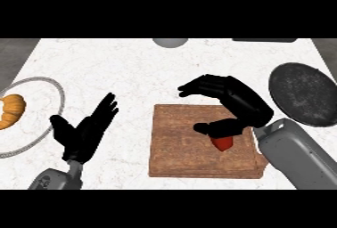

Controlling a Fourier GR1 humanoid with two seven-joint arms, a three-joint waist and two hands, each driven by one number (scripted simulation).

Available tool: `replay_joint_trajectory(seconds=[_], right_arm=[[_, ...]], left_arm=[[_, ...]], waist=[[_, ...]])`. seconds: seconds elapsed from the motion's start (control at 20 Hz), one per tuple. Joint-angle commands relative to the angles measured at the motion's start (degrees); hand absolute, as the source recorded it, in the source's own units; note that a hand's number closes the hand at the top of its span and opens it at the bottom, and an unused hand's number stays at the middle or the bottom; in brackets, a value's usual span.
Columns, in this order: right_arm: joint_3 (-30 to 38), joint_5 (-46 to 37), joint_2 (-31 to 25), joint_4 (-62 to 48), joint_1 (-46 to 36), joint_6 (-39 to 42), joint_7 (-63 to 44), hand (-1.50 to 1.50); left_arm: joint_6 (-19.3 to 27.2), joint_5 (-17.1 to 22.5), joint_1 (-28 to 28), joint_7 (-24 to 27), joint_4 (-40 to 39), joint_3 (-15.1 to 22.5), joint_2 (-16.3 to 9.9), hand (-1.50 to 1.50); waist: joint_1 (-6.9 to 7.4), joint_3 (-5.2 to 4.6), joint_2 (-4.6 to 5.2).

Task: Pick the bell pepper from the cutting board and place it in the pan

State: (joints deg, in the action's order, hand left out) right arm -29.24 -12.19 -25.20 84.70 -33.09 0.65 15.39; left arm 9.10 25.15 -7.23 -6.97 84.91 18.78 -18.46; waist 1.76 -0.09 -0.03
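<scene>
The black right hand [230,100] hovers over the brown wooden cutting board [191,147], fingers spread, holding nothing; the red bell pepper [224,142] lies just beneath its thumb; best to lower and close around it before swinging right to the dark round pan [304,94]; the left hand [84,129] rests open.

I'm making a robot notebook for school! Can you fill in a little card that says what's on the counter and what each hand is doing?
bell pepper: red, on the cutting board, mostly hidden under the right hand
cutting board: brown wood, middle of the counter
pan: dark, round, at the right, nothing in it
right hand: over the board, thumb above the pepper
left hand: open, resting, left of the board
plate: far left, holds a croissant
</scene>
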Motion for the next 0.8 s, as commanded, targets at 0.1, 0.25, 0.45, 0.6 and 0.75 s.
replay_joint_trajectory(seconds=[0.1, 0.25, 0.45, 0.6, 0.75], right_arm=[[-9.8, -14.3, -4.1, -2.9, -3.2, 3.6, 3.1, -1.50], [-16.0, -23.9, -5.7, -4.3, -8.0, 7.5, -6.7, -1.50], [-23.7, -35.2, -8.0, -2.5, -12.3, 15.2, -17.1, -1.50], [-28.7, -39.4, -5.0, 0.7, -13.3, 23.9, -26.6, -1.50], [-33.3, -41.4, -1.1, 2.0, -11.8, 33.4, -34.6, -1.50]], left_arm=[[-1.6, 0.8, 0.8, -1.1, 3.2, -0.1, -0.6, 0.00], [-1.6, 0.9, -0.2, -1.2, 1.1, 0.5, 0.8, 0.00], [0.0, 0.7, -0.9, -2.6, 2.1, 0.3, 1.3, 0.00], [-1.1, 0.8, 1.1, -1.0, 1.4, -0.2, 0.7, 0.00], [-1.3, 0.7, 2.9, -0.3, 2.4, 0.2, 1.0, 0.00]], waist=[[-0.41, 0.03, -0.18], [-0.61, -0.21, -0.33], [-1.43, -0.28, -1.11], [-1.85, -0.24, -1.14], [-1.91, -0.13, -1.03]])
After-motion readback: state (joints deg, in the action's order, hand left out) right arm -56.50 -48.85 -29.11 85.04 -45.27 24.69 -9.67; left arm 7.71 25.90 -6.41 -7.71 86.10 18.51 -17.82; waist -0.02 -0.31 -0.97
